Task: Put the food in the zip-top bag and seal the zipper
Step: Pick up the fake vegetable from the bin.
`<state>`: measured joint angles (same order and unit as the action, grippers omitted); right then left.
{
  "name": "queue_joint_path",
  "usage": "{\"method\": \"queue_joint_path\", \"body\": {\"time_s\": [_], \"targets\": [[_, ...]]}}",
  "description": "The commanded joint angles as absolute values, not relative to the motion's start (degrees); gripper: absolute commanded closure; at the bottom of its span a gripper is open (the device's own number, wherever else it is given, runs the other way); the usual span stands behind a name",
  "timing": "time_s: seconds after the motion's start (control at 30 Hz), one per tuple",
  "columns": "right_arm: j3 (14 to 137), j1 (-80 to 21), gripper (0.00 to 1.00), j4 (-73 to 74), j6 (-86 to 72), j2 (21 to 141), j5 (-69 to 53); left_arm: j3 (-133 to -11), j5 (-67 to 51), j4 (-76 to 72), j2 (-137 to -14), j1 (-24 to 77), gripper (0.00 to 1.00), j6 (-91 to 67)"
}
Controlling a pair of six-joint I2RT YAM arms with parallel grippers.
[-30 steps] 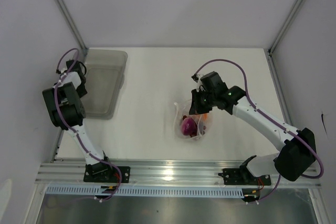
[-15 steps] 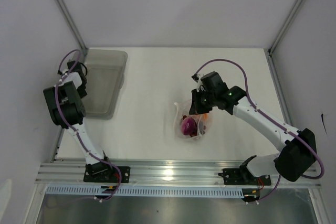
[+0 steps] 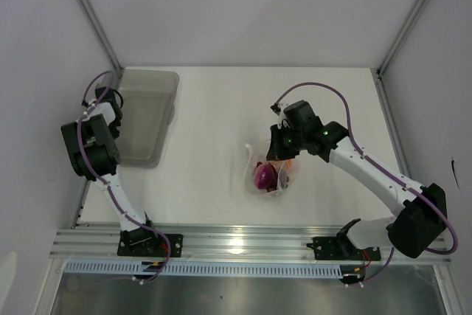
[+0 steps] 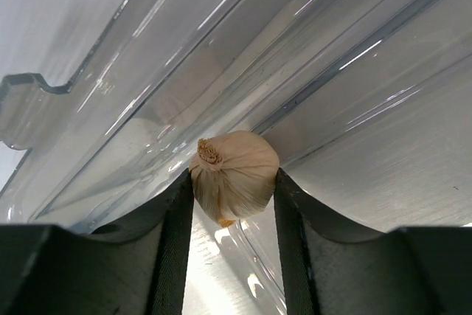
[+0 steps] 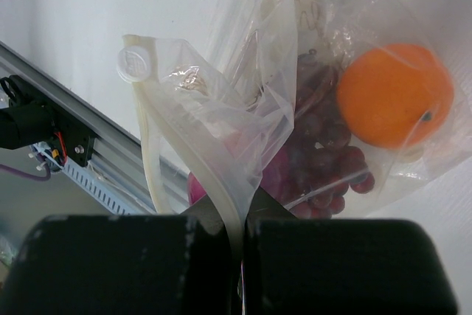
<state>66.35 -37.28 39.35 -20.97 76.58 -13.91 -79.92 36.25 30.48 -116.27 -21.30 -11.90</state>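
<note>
- We saw the left gripper [image 4: 234,186] with its two fingers closed on the garlic bulb [image 4: 236,171], which sat squarely between the fingertips.
- Just beyond those fingertips lay the grey translucent tub [image 4: 346,64], its ribbed wall filling the left wrist view. We could not tell whether the garlic touched it.
- The right gripper [image 5: 238,230] had its fingers pressed together on the zip-top bag [image 5: 221,127], pinching the mouth edge where the zipper [image 5: 150,160] ran down into them.
- Beyond the right fingertips the bag held food. The orange [image 5: 394,94] lay farthest out and to the right, and the dark red berries [image 5: 324,160] sat between it and the fingers.
- The onion [image 3: 264,177] showed purple through the plastic just past the fingertips.
- From above, the bag rested on the white table [image 3: 214,108] directly under the right fingers, well apart from the left gripper at the tub.
</note>
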Motion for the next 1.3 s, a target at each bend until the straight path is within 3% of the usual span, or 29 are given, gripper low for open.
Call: {"method": "queue_joint_path", "body": {"time_s": [0.0, 0.2, 0.77, 0.97, 1.27], "targets": [[66.88, -37.35, 1.0, 39.11, -21.71, 74.45, -13.54, -79.63, 36.12, 29.71, -115.58, -21.62, 0.62, -11.6], [66.89, -37.44, 1.0, 39.29, -21.71, 74.18, -13.01, -79.54, 36.48, 30.67, -113.74, -21.62, 0.71, -12.13], [67.5, -35.95, 1.0, 39.46, -21.27, 73.74, -10.64, -75.41, 26.46, 36.03, -96.42, -18.64, 0.7, -20.83], [68.38, -35.16, 1.0, 39.73, -21.01, 74.88, -10.11, -73.74, 23.12, 36.47, -89.23, -12.23, 0.7, -21.44], [70.93, -34.98, 1.0, 40.69, -21.62, 76.38, -9.93, -64.62, 11.01, 32.61, -75.25, 5.77, 0.75, -26.54]]}}
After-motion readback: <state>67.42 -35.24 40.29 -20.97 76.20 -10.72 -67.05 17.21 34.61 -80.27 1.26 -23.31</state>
